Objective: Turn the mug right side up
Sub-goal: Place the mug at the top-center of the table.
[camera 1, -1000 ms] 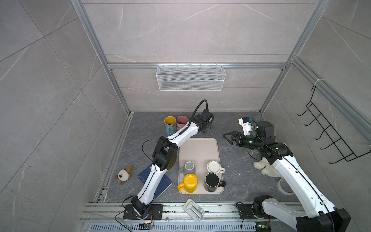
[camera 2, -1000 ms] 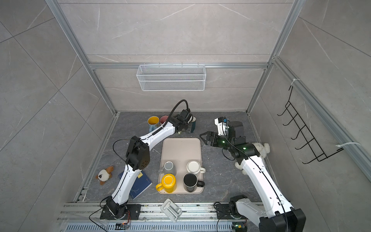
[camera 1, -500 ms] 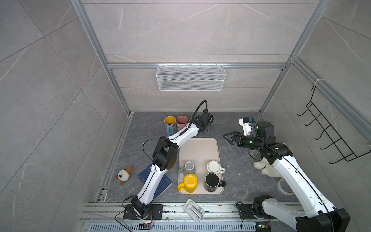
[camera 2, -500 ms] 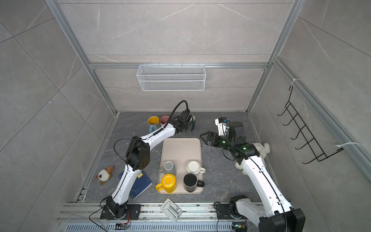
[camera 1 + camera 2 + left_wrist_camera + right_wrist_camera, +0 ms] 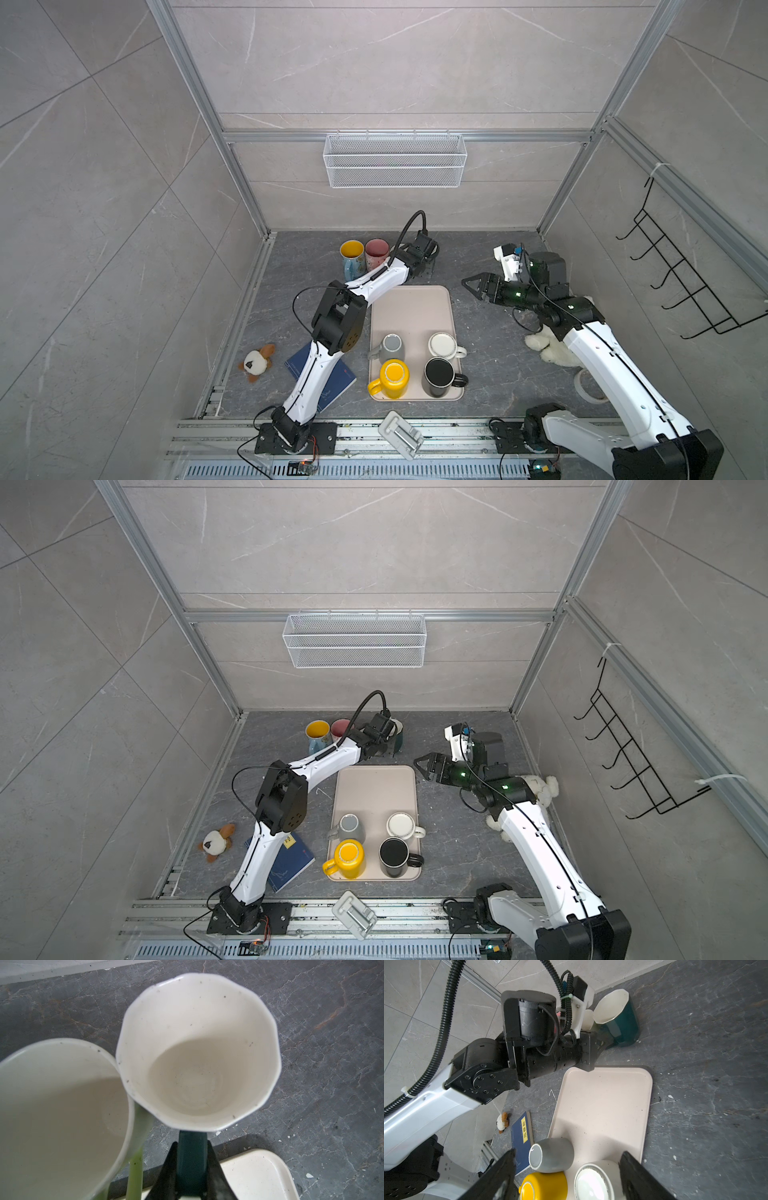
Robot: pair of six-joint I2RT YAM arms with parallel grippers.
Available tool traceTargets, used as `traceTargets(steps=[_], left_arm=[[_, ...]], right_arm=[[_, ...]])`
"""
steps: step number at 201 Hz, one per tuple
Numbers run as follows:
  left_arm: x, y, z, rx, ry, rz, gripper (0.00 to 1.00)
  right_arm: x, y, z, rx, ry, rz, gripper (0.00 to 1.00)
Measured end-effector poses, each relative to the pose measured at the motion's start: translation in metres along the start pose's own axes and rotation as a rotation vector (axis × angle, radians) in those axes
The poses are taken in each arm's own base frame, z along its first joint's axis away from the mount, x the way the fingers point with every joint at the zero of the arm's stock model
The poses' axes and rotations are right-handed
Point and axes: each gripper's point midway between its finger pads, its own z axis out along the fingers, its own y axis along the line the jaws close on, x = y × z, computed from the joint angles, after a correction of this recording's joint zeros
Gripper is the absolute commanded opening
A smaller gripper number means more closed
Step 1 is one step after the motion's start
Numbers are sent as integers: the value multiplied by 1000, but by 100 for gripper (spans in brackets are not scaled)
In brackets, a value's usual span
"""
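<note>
1. Nearest my bases: a tray (image 5: 411, 316) lying lengthwise on the table. A yellow mug (image 5: 392, 376) and a black mug (image 5: 440, 374) stand side by side at its near end. A grey mug (image 5: 390, 347) and a white mug (image 5: 444, 345) stand just behind them. The yellow and grey ones are bottom up; I cannot tell which way up the other two are.

2. Left of the tray: a blue book (image 5: 291, 860), partly under my left arm, with a small plush toy (image 5: 255, 363) near it.

3. Right of the tray: a white plush toy (image 5: 548, 347), partly under my right arm, and a roll of tape (image 5: 586, 388) near it.

4. My right gripper (image 5: 469, 288): above the table beside the tray's far right corner, fingers spread wide, holding nothing.

5. My left gripper (image 5: 192, 1147): past the tray's far edge, fingers pinched narrow on the handle of the teal mug (image 5: 625, 1022). The mug is mouth up and white inside. I cannot tell whether its base rests on the table.

6. Just beside it: a pale green mug (image 5: 62, 1115). Further left stand a pink mug (image 5: 377, 251) and a blue mug (image 5: 352, 253), both mouth up.

7. Back wall: a wire basket (image 5: 395, 162).
</note>
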Motion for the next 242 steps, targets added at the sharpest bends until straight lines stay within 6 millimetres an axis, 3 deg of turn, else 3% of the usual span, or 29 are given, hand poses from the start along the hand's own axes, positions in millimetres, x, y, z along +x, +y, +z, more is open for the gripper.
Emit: traceTargets(steps=[36, 86, 137, 206, 242], left_arm=[[3, -2, -1, 2, 4, 4, 7], [6, -2, -1, 3, 12, 6, 23], [20, -1, 1, 5, 61, 4, 31], [22, -1, 1, 6, 68, 0, 45], [24, -4, -12, 13, 69, 4, 49]], right_arm=[[0, 0, 2, -2, 2, 8, 80], [0, -2, 3, 0, 6, 10, 80], [0, -2, 4, -1, 4, 9, 80], [3, -5, 5, 2, 11, 14, 80], [4, -4, 5, -2, 13, 14, 80]])
